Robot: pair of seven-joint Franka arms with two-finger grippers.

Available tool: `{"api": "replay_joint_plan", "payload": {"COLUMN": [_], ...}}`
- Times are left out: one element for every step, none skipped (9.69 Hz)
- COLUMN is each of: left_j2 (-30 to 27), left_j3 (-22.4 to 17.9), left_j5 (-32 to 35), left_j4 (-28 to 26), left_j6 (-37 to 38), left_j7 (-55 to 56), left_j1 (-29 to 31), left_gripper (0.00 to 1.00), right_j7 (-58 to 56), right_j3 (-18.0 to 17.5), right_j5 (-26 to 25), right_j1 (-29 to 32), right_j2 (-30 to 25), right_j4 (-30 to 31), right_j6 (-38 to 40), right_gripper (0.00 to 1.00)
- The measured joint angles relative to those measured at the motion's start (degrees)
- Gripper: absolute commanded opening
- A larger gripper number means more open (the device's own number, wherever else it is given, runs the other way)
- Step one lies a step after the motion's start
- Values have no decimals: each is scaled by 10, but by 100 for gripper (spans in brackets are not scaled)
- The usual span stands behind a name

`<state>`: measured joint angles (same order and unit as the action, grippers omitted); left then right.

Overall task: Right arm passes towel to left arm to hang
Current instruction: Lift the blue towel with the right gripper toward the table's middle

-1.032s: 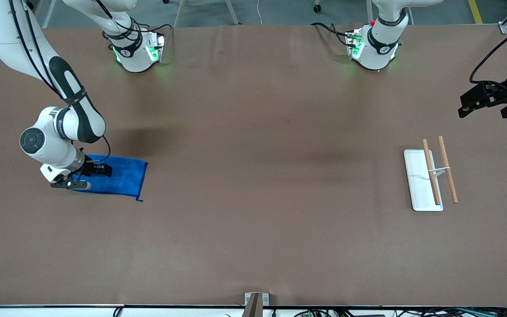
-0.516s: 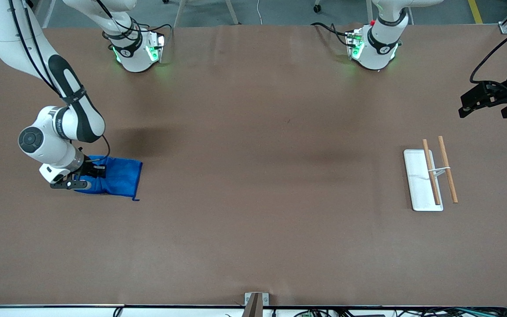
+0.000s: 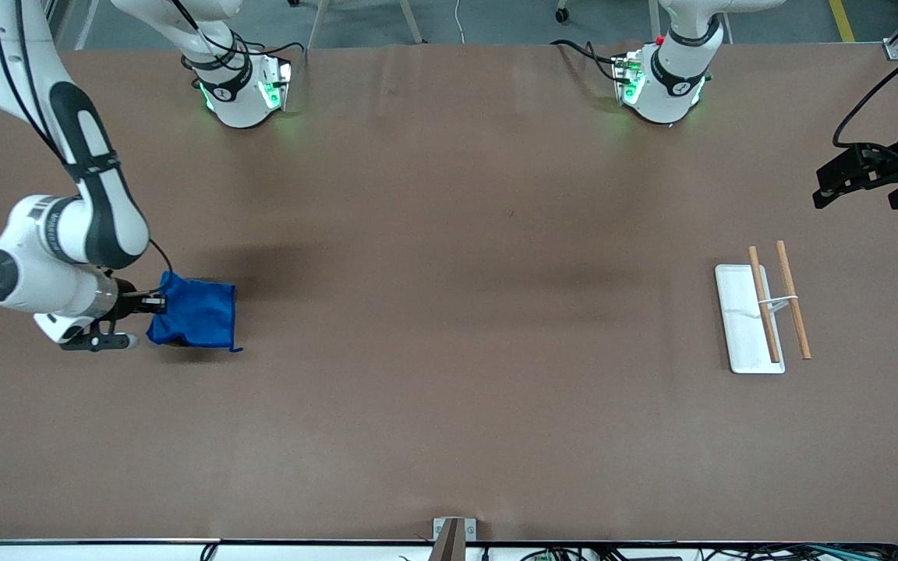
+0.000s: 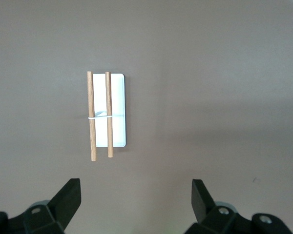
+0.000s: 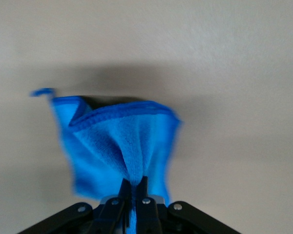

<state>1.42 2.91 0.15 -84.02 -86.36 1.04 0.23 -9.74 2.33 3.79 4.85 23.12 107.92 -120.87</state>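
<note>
right gripper [image 3: 154, 305] pinches the towel [image 3: 196, 315] by one edge at the right arm's end of the table; the cloth hangs bunched from its fingers. left gripper [image 4: 136, 197] waits open, up over the table near the rack [image 4: 116, 109] and its two sticks [image 4: 100, 115].

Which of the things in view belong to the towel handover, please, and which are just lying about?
Job:
- towel, pinched in right tool
- left tool, open, waiting over the table
- wooden rack, likely for hanging

Lying about:
- nothing else on the table
</note>
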Motion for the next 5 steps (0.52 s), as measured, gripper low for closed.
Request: {"api": "replay_joint_plan", "payload": {"left_j2": [0, 0, 0, 0, 0], "left_j3": [0, 0, 0, 0, 0], "left_j5": [0, 0, 0, 0, 0], "left_j4": [0, 1, 1, 1, 1], "left_j6": [0, 0, 0, 0, 0], "left_j7": [0, 0, -1, -1, -1], "left_j1": [0, 0, 0, 0, 1], "left_gripper": [100, 100, 100, 100, 100], "right_j7": [3, 18, 47, 87, 137], "right_j3": [-2, -3, -8, -21, -50], "right_j5": [15, 23, 31, 42, 56], "right_j1": [-4, -13, -27, -42, -52], "right_j2": [-6, -9, -13, -19, -25], "right_j4": [-38, -70, -96, -115, -130], "right_j6": [50, 88, 118, 140, 153], "right_gripper": [1, 1, 1, 1, 1]}}
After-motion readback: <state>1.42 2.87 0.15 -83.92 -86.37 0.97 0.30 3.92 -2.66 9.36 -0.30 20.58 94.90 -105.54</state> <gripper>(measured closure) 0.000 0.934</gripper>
